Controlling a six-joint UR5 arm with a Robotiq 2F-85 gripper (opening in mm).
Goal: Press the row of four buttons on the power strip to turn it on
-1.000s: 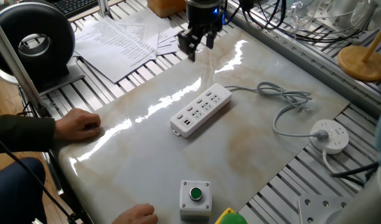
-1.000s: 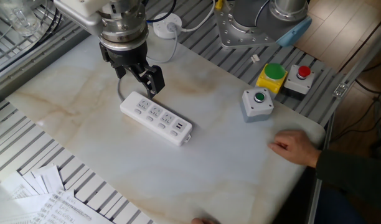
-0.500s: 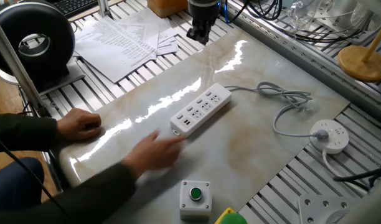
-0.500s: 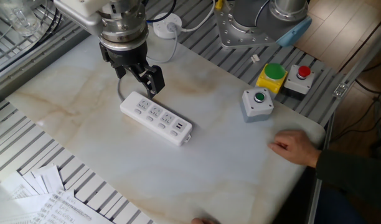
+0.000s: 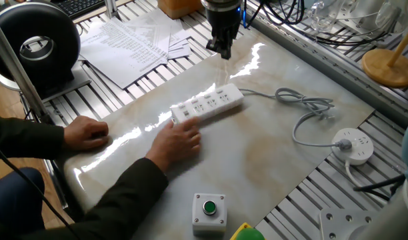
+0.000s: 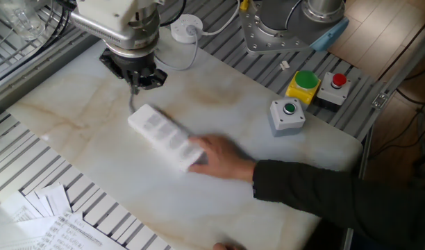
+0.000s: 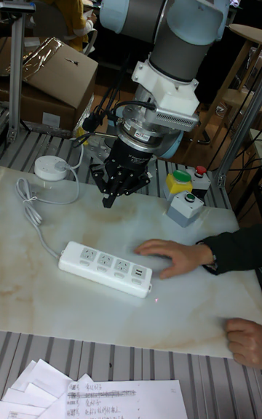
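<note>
Risk: we may strike the person's hand (image 5: 179, 142) at the power strip (image 5: 207, 105).
End effector (image 7: 114, 188): empty, closed or closing.

The arm reaches down from above over the far side of the counter (image 5: 271, 160), its wrist roughly vertical and the tool (image 7: 110, 199) pointing at the surface. The tool (image 5: 222, 51) hangs in the air, touching nothing. Its dark fingers (image 7: 108, 196) angle downward, with no gap visible between the tips. In the other fixed view the tool (image 6: 137, 86) is partly blurred.
</note>
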